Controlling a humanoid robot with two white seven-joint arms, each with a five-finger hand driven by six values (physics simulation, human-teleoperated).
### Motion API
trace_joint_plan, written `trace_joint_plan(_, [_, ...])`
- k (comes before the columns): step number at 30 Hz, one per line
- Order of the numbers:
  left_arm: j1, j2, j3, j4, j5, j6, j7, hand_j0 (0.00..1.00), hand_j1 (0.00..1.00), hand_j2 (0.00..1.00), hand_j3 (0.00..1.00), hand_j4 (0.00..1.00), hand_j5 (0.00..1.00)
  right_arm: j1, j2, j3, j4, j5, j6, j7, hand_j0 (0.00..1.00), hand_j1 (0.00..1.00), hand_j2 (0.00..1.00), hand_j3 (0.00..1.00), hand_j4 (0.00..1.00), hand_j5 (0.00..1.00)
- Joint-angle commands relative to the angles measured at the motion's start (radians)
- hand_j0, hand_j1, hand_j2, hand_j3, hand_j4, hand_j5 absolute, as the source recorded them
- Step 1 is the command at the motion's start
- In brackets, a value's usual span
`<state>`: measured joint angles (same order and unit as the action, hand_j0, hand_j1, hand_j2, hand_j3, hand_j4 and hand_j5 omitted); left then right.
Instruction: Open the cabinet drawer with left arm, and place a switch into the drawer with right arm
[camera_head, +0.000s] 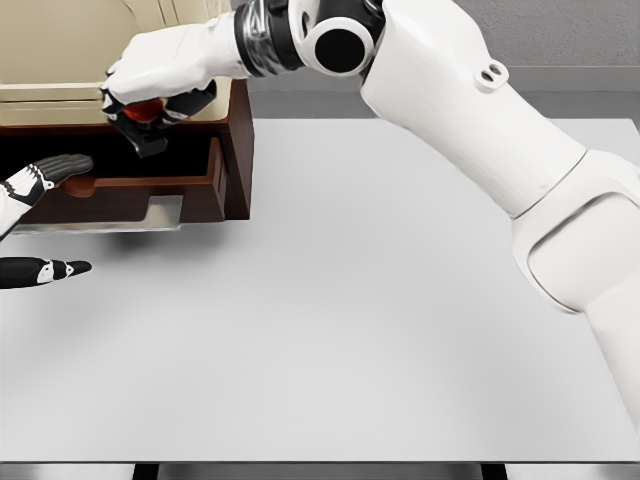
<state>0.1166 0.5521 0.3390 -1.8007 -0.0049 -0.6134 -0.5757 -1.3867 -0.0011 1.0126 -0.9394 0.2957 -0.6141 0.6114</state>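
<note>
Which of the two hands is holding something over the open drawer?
The right hand, reaching across from the right, grips the dark switch above the drawer. The left hand, at the left edge, holds nothing.

A glossy white, smooth-shelled robot arm carries a black circular joint cap at its elbow and a banded black-and-silver wrist cuff; two small holes mark its upper casing. The white right hand has black finger segments, as does the left hand at nine o'clock.
</note>
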Motion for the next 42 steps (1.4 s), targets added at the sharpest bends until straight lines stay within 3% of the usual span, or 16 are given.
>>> trace_joint_plan(1, [0.0,0.002,0.0,0.0,0.008,0.003,0.0,1.0,1.0,1.0,1.0,1.0,1.0,0.0,0.001,-0.002,0.016,-0.003,0.003,-0.001,0.4,0.4,0.4,0.4,0.4,0.4])
trace_joint_plan(4, [0.0,0.0,0.0,0.0,0.008,0.003,0.0,1.0,1.0,1.0,1.0,1.0,1.0,-0.005,0.001,-0.002,0.024,-0.001,0.003,-0.001,0.43,0.43,0.43,0.43,0.43,0.43])
trace_joint_plan(5, [0.0,0.0,0.0,0.0,0.008,0.003,0.0,1.0,1.0,1.0,1.0,1.0,1.0,-0.006,0.001,0.0,0.028,0.008,0.003,-0.001,0.57,0.57,0.57,0.57,0.57,0.57])
trace_joint_plan(6, [0.0,0.0,0.0,0.0,0.008,0.003,0.0,1.0,1.0,1.0,1.0,1.0,1.0,-0.008,0.001,0.0,0.03,0.025,0.003,-0.001,0.84,0.84,0.84,0.84,0.84,0.84])
trace_joint_plan(7, [0.0,0.002,0.0,0.0,0.008,0.003,0.0,1.0,1.0,1.0,1.0,1.0,1.0,-0.011,0.001,0.012,0.021,0.034,0.003,-0.001,0.99,0.99,0.99,0.99,0.99,0.99])
trace_joint_plan(14, [0.0,0.0,0.0,0.0,0.008,0.003,0.0,1.0,1.0,1.0,1.0,1.0,1.0,-0.02,0.001,0.027,0.007,0.037,0.003,-0.001,1.0,1.0,1.0,1.0,1.0,1.0])
trace_joint_plan(16, [0.0,0.0,0.0,0.0,0.008,0.003,0.0,1.0,1.0,1.0,1.0,1.0,1.0,-0.017,0.001,0.018,-0.104,0.036,0.003,-0.001,1.0,1.0,1.0,1.0,1.0,1.0])
trace_joint_plan(18, [0.0,0.0,0.0,0.0,0.008,0.003,0.0,1.0,1.0,1.0,1.0,1.0,1.0,0.021,-0.115,0.017,-0.318,0.029,0.003,-0.001,1.0,1.0,1.0,1.0,1.0,1.0])
trace_joint_plan(20, [0.0,0.0,0.0,0.0,0.008,0.003,0.0,1.0,1.0,1.0,1.0,1.0,1.0,0.054,-0.309,0.009,-0.559,0.025,0.003,-0.001,1.0,1.0,1.0,1.0,1.0,1.0])
trace_joint_plan(22, [0.0,0.0,0.0,0.0,0.008,0.003,0.0,1.0,1.0,1.0,1.0,1.0,1.0,0.112,-0.459,-0.097,-0.679,0.025,0.003,-0.001,1.0,1.0,1.0,1.0,1.0,1.0])
trace_joint_plan(25, [0.0,0.0,0.0,0.0,0.008,0.003,0.0,1.0,1.0,1.0,1.0,1.0,1.0,0.236,-0.637,-0.212,-0.788,0.023,0.003,-0.001,1.0,1.0,1.0,1.0,1.0,1.0])
trace_joint_plan(28, [0.002,0.0,0.0,0.0,0.008,0.003,0.0,1.0,1.0,1.0,1.0,1.0,1.0,0.399,-0.726,-0.264,-0.794,0.023,0.003,-0.001,1.0,1.0,1.0,1.0,1.0,1.0])
trace_joint_plan(30, [0.002,-0.004,0.0,0.0,0.008,0.003,0.0,1.0,1.0,1.0,1.0,1.0,1.0,0.563,-0.786,-0.387,-0.791,0.023,0.003,-0.001,1.0,1.0,1.0,1.0,1.0,1.0])
trace_joint_plan(32, [0.002,-0.008,-0.006,0.0,0.009,0.003,0.0,1.0,1.0,1.0,1.0,1.0,1.0,0.66,-0.81,-0.505,-0.791,0.023,0.003,-0.001,1.0,1.0,1.0,1.0,1.0,1.0])
trace_joint_plan(36, [0.002,-0.008,-0.018,0.0,0.009,0.003,0.0,1.0,1.0,1.0,1.0,1.0,1.0,0.723,-0.847,-0.615,-0.788,0.022,0.003,-0.001,1.0,1.0,1.0,1.0,1.0,1.0])
trace_joint_plan(42, [0.0,-0.008,-0.022,0.0,0.009,0.003,0.0,1.0,1.0,1.0,1.0,1.0,1.0,0.761,-0.858,-0.629,-0.785,0.022,0.003,-0.001,1.0,1.0,1.0,1.0,1.0,1.0])
